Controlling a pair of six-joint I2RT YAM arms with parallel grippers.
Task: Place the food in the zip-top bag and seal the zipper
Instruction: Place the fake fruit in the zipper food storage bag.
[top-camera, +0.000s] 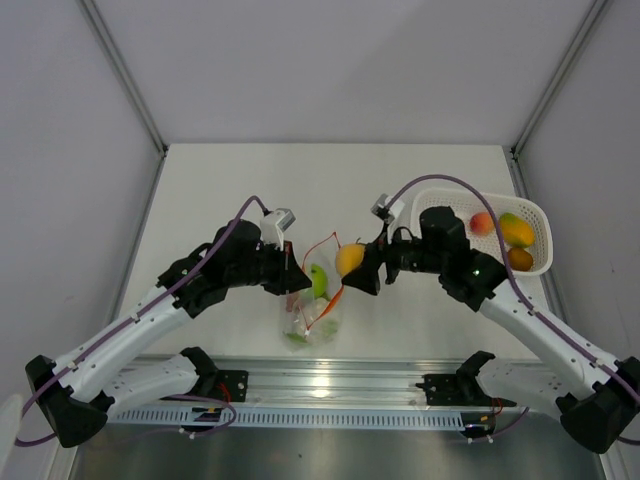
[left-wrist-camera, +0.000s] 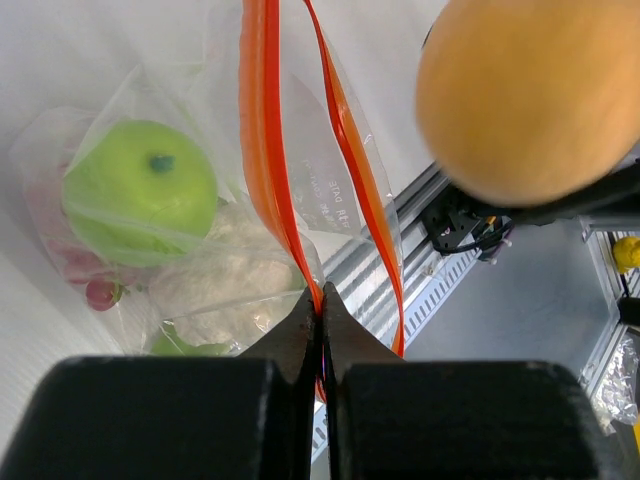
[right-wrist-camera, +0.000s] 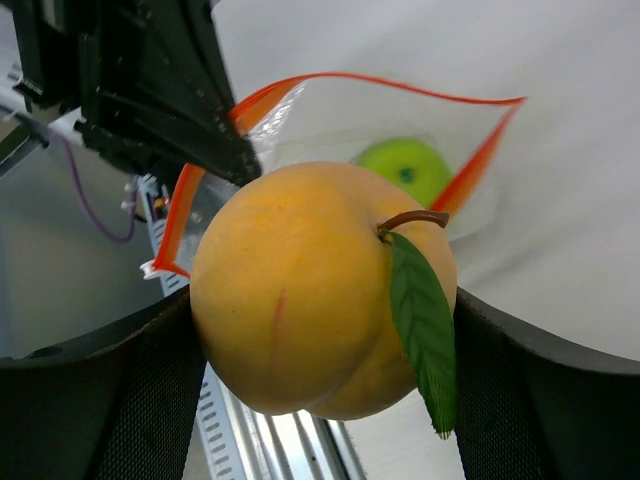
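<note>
I work in a robotics lab test cell: a bare white table boxed in by plain grey panels on metal posts, my arms bolted to an aluminium rail, purple cables trailing.

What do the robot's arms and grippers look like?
The left arm and right arm have white links with black joints. A purple cable runs along each. The left gripper and right gripper are black, with fingers narrowing toward the tips; the right's look mesh-textured.
</note>
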